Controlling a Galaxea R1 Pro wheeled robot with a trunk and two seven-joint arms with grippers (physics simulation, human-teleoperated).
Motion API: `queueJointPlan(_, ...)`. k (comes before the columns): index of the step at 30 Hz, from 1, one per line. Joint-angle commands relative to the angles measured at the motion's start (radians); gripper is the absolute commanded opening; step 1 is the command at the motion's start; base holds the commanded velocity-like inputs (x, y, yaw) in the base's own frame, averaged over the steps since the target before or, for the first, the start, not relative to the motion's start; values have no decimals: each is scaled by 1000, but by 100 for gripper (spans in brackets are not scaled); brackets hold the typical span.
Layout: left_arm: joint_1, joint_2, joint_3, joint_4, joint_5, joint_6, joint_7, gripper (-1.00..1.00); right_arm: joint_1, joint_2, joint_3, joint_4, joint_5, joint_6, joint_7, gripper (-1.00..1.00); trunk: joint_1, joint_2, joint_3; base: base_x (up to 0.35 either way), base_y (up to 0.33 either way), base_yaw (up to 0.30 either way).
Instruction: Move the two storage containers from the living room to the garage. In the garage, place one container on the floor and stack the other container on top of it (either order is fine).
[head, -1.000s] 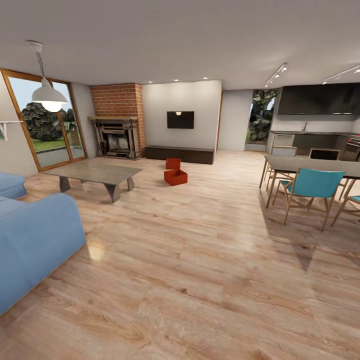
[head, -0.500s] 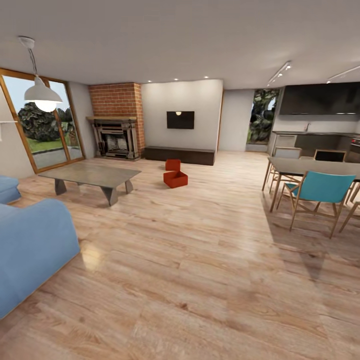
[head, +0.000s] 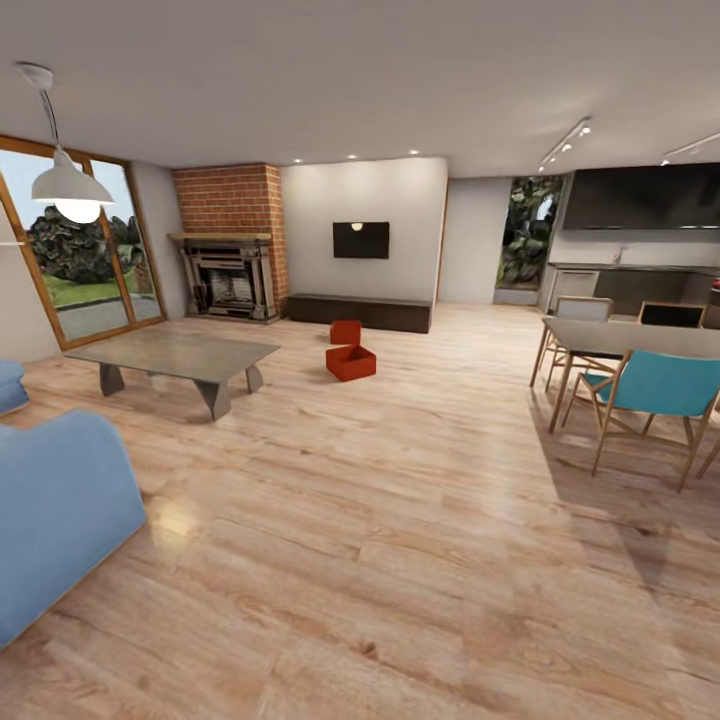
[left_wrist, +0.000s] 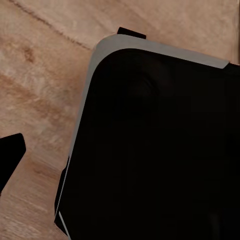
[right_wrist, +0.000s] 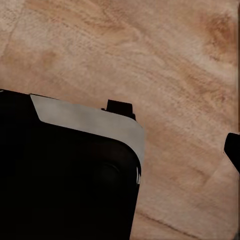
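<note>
The two storage containers (head: 349, 352) sit on the light wood-plank floor (head: 380, 520) of the living room, far across the room, just in front of the long dark low bench (head: 360, 311) that runs along the white wall under the wall TV (head: 361, 240). The nearer container (head: 351, 362) is turned at an angle with its open top visible; the farther container (head: 346, 331) stands just behind it, close to it, and whether the two touch cannot be told at this range. To the left of the bench stands the red brick fireplace (head: 228, 250), and further left are the glass doors (head: 75, 255) with greenery outside. A grey coffee table (head: 172, 355) occupies the floor to the left of the containers, well apart from them. A blue sofa (head: 55, 500) fills the near left corner, and a white pendant lamp (head: 68, 185) hangs above that side. On the right stand a dining table (head: 630, 335) and a teal chair (head: 655, 385), with dark kitchen cabinets (head: 640, 200) behind them. Each wrist view looks down on the plank floor past a large dark body with a grey edge (left_wrist: 155, 145) (right_wrist: 65, 175). Neither gripper's fingers can be made out, so it cannot be told whether either is spread or pressed together.
</note>
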Motion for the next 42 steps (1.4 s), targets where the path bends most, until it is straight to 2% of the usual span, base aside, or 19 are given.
queueJointPlan(1, 0, 0, 5, 0, 1, -2, 1, 100, -1, 0, 8, 3, -8, -6, -1, 100, 1, 0, -1, 323, 0, 0)
queueJointPlan(17, 0, 0, 5, 0, 1, -2, 1, 100, -1, 0, 8, 3, -8, -5, -1, 100, 1, 0, -1, 323, 0, -13)
queueJointPlan(34, 0, 0, 5, 0, 1, -2, 1, 100, -1, 0, 8, 3, -8, -5, -1, 100, 1, 0, -1, 323, 0, -226)
queueJointPlan(42, 0, 0, 5, 0, 1, -2, 1, 100, -1, 0, 8, 3, -8, -4, -1, 100, 1, 0, -1, 323, 0, -52)
